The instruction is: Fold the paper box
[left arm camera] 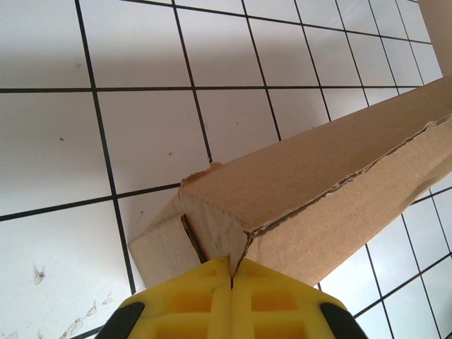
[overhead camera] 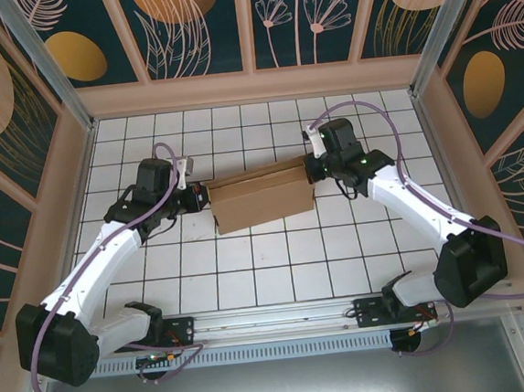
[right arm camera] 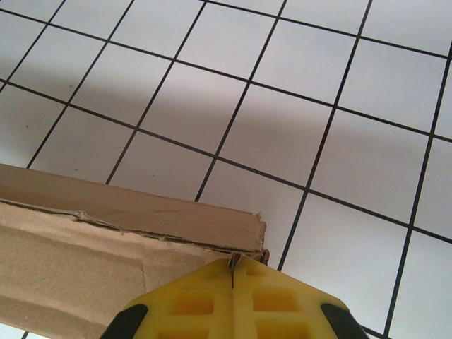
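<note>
Operator: Box position first. Where is the paper box (overhead camera: pixel 262 196)?

Observer: Middle of the top view, a little above centre, over the white tiled table (overhead camera: pixel 250 270). It is plain brown cardboard, long and shallow. It lies slanted, with its right end higher in the frame than its left.

Operator: Resting on the tiles?

Observer: I cannot tell whether its underside touches them or hangs just above.

Operator: And the arms?

Observer: One at each end. The left gripper (overhead camera: pixel 202 198) meets the box's left end and the right gripper (overhead camera: pixel 311 168) meets its upper right end. Both arms reach inward from the bottom corners of the frame.

Operator: What does the left wrist camera give?

Observer: Yellow fingers (left arm camera: pixel 176 300) at the bottom centre, pressed together along a thin seam. The box's near corner comes down to that seam, and a torn cardboard edge runs into it. The box stretches away toward the upper right.

Operator: So it is clamped?

Observer: Yes, pinched on the end wall of the box.

Operator: Right wrist?

Observer: Much the same. The right one's fingers (right arm camera: pixel 282 304) are together at the bottom centre, with a sliver of cardboard caught between the tips. The box fills the lower left, its corner just above the seam.
</note>
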### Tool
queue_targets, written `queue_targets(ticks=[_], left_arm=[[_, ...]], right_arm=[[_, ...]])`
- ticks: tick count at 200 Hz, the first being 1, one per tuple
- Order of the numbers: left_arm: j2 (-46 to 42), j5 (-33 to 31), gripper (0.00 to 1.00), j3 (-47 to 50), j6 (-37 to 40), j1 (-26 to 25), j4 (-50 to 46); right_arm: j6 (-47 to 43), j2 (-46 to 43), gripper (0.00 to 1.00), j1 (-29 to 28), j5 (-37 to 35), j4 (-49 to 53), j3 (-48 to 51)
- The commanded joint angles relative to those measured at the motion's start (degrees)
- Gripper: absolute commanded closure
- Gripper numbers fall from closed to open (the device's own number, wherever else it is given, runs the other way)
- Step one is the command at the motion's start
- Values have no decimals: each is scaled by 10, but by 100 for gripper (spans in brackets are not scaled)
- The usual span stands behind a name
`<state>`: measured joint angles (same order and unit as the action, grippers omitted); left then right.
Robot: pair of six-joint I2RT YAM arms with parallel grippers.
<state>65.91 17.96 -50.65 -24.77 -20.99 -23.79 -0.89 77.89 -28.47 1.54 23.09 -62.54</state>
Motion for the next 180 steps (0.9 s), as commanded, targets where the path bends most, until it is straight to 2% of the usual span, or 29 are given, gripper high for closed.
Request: queue_targets(ticks=[1,70,117,180], left_arm=[[-5,2,100,16,-5,-3,-27],[-10,7,100,28,-3,-3,-22],[-20,-8,100,51,-3,-9,-11],[-26,-86,100,83,-2,-62,-4]], right_arm=[[14,-15,100,-14,8,13,29],[-8,-96,100,-24,-45,-61,116],[24,-154,100,-26,-69,-144,217],[29,-204,98,-59,-55,-245,311]])
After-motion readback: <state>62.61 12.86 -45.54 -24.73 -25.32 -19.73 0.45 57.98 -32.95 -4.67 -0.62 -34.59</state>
